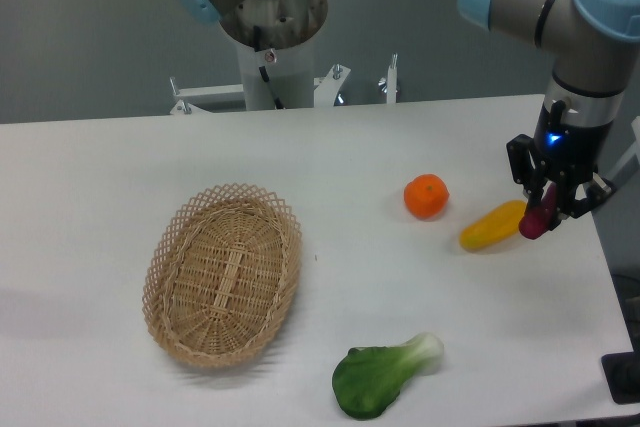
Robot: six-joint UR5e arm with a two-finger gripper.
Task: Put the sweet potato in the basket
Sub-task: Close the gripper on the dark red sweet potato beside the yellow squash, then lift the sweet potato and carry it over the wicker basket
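Woven tan wicker is sitting furthest left: the basket, an oval with a lacy looped rim, is lying flat on the white worktop with nothing inside it. Bare white surface is stretching all around it, to the left edge, toward the back and down to the front edge. Just right of the basket's lower end, a green leafy vegetable with a pale stalk is lying close to the front edge. Open worktop is running between the basket and the round orange fruit, which is resting well to the right. Just beside the fruit, a yellow-orange oblong vegetable is lying at a slant, near the right edge.

At the far right the arm is coming in from the top corner, its grey and pale-blue joints bending so the wrist is pointing down at a tilt. The claw is hanging just beyond the yellow vegetable's right tip, its dark fingers closing around the sweet potato, a small magenta piece tilting downward and held high above the worktop, well apart from the basket.
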